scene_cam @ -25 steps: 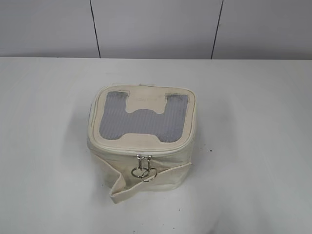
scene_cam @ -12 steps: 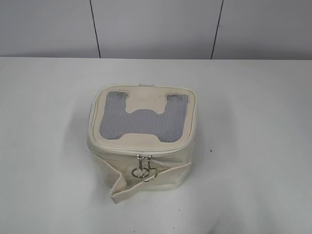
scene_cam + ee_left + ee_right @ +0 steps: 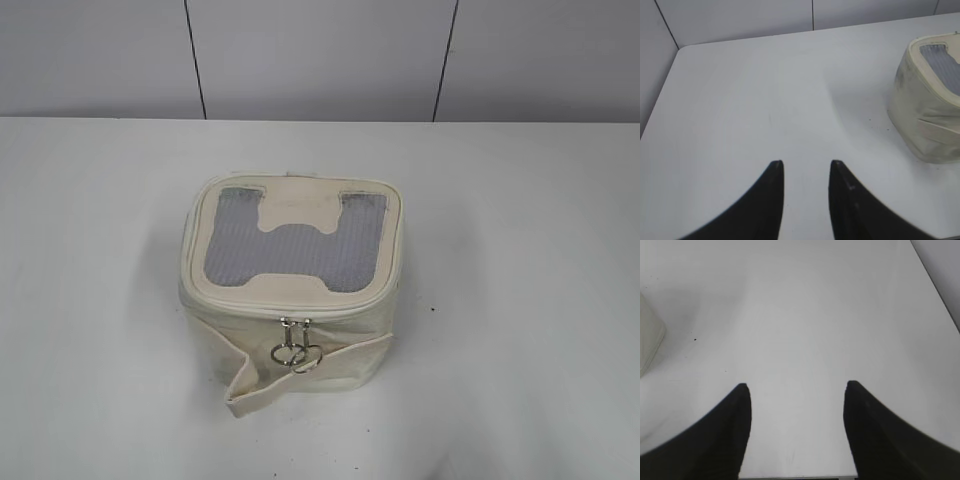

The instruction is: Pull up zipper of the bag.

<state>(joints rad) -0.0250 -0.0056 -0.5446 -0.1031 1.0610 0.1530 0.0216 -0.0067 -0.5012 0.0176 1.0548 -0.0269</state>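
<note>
The cream boxy bag (image 3: 290,290) stands in the middle of the white table, its top panel showing an H-shaped grey mesh window. The zipper (image 3: 293,308) runs round the top edge; two silver sliders with ring pulls (image 3: 296,352) hang together at the front. The loose strap (image 3: 262,385) sags at the front. Neither arm shows in the exterior view. My left gripper (image 3: 805,164) is open and empty over bare table, with the bag (image 3: 927,100) to its right. My right gripper (image 3: 796,386) is open and empty, with the bag's edge (image 3: 647,342) at far left.
The white table (image 3: 520,300) stretches round the bag on all sides. A grey panelled wall (image 3: 320,55) stands behind the table's far edge. The table's left edge and rounded corner (image 3: 682,50) show in the left wrist view.
</note>
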